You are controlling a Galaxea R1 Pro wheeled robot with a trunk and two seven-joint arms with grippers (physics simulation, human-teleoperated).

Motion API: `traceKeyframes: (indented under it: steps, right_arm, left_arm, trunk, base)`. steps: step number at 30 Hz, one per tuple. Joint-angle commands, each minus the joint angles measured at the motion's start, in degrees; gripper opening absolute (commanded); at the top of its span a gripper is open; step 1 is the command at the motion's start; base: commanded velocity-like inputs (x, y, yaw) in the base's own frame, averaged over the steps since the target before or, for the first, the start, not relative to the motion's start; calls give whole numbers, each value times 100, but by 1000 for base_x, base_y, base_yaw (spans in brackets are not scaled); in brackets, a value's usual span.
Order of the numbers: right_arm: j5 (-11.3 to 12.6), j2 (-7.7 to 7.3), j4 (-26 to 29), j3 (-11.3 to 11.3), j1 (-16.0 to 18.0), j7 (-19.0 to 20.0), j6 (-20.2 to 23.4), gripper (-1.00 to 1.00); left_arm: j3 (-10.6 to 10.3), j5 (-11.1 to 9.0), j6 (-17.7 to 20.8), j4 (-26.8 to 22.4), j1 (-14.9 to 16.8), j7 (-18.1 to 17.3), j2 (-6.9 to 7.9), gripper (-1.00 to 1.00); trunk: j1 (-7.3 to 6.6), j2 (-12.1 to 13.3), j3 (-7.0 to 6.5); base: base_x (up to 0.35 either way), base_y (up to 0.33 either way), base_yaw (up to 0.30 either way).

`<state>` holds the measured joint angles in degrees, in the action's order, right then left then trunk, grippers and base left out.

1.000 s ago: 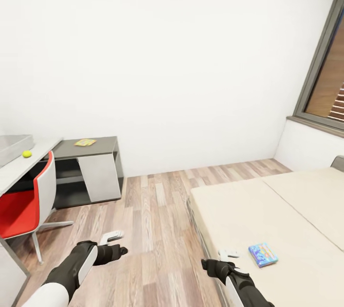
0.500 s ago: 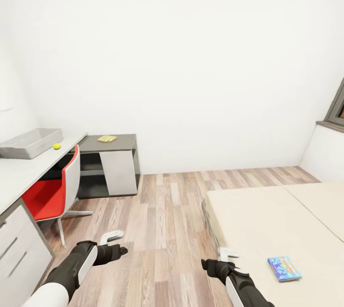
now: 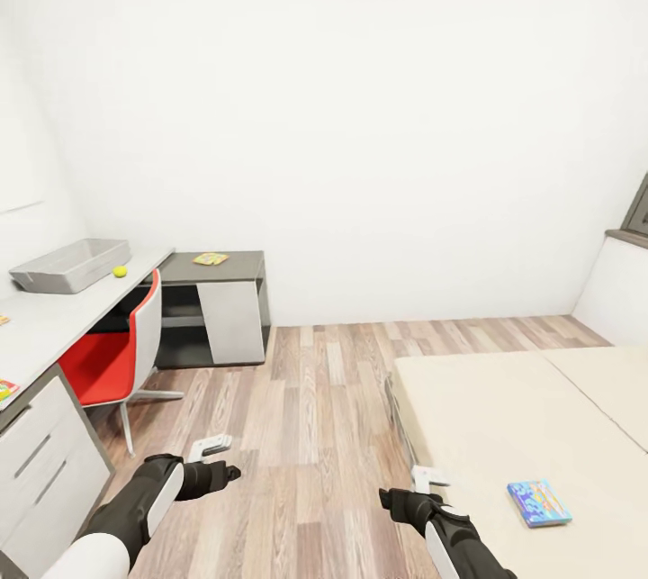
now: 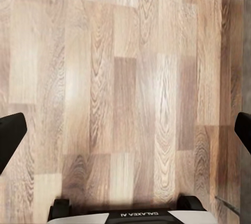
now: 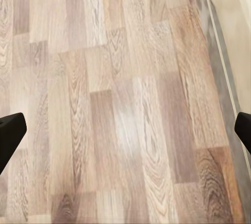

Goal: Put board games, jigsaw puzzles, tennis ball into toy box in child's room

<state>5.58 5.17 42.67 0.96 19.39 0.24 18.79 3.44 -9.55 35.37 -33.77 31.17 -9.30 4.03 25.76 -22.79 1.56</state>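
View change: the whole head view had swung leftward over the last second, so the camera turned, not the furniture; the window slid almost out at the right edge and more of the long pale grey-white table (image 3: 63, 313) came in.
Toy box: the shallow light-grey tray (image 3: 70, 265) sat at the far end of the table, and I could not tell whether anything lay in it.
Tennis ball: the small yellow-green ball (image 3: 120, 271) lay on the table just beside the tray.
Jigsaw puzzle: a thin multicoloured sheet (image 3: 211, 258) lay on the lower dark grey cabinet top; another coloured flat item (image 3: 5, 388) peeked in at the table's near edge, too cut off to identify.
Board game: the small blue cartoon-printed box (image 3: 538, 502) lay on the beige mattress of the bed (image 3: 504, 417), near the right arm.
Left pincer (image 4: 125, 130): released, fingers spread wide over bare wood-plank floor (image 3: 315, 417).
Right pincer (image 5: 125, 130): released likewise, beside the bed edge.
Meaning: nothing was carried yet; the robot seemed to be surveying the room.
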Motion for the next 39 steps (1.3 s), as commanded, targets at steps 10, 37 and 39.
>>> traceKeyframes:
  steps: [10, 37, 39]
  right_arm:
    - [58, 2, 9, 10, 3, 2, 28, 100]
    - [92, 383, 1172, 24, 317, -347, 1801, 100]
    - [108, 390, 1629, 26, 303, -463, 2103, 100]
  left_arm:
    - [16, -21, 27, -7, 4, -10, 1, 100]
    - [60, -45, 292, -204, 1, -61, 54, 100]
    - [68, -54, 674, -448, -1, -71, 68, 100]
  trunk:
    - [2, -13, 14]
    - [2, -13, 14]
    - [2, -13, 14]
  base:
    - [-93, 0, 1]
    - [-32, 0, 0]
    - [0, 0, 0]
